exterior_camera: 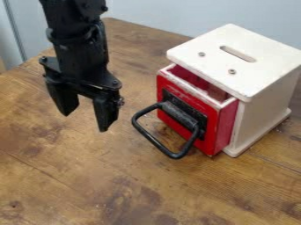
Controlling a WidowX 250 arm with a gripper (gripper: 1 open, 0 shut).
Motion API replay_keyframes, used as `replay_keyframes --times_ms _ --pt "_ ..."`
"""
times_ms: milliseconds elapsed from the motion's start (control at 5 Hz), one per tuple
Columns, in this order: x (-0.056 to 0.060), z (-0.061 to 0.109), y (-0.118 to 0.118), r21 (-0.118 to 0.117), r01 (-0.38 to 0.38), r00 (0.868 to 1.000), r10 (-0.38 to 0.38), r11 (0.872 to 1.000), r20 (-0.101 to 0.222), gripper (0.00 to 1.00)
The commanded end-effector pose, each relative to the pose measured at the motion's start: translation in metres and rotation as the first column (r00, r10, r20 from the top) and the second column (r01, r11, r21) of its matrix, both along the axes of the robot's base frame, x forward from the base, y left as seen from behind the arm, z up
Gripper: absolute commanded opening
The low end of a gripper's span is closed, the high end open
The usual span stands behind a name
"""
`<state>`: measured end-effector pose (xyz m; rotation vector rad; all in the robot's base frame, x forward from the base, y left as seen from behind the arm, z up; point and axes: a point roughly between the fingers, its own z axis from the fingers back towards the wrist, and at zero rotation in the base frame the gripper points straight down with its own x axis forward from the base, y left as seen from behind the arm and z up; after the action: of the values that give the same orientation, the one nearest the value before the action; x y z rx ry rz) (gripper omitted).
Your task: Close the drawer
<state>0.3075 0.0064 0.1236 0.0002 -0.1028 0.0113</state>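
Red drawer (188, 112) partly pulled out of cream box (241, 75).
Gripper (84, 110) open, empty, above wooden bench (70, 185), left of handle (163, 132).

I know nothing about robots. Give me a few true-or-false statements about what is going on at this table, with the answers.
1. The red drawer sticks partway out of the cream wooden box. True.
2. The pincer is clamped on the drawer's black loop handle. False: it hangs open, to the left of the handle, holding nothing.
3. The loop handle lies low in front of the drawer, down by the wooden table. True.
4. The box has a slot in its top. True.
5. The drawer is pushed fully shut. False: a gap shows behind its red front, so it is still open.
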Motion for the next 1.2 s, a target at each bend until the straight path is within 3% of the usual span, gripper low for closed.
replay_keyframes --times_ms 0,1000 --pt "0.002 0.019 0.009 0.002 -0.030 0.998 0.030 1.000 0.063 1.00" --pt "0.011 0.008 0.011 0.002 -0.031 0.998 0.031 1.000 0.052 1.00"
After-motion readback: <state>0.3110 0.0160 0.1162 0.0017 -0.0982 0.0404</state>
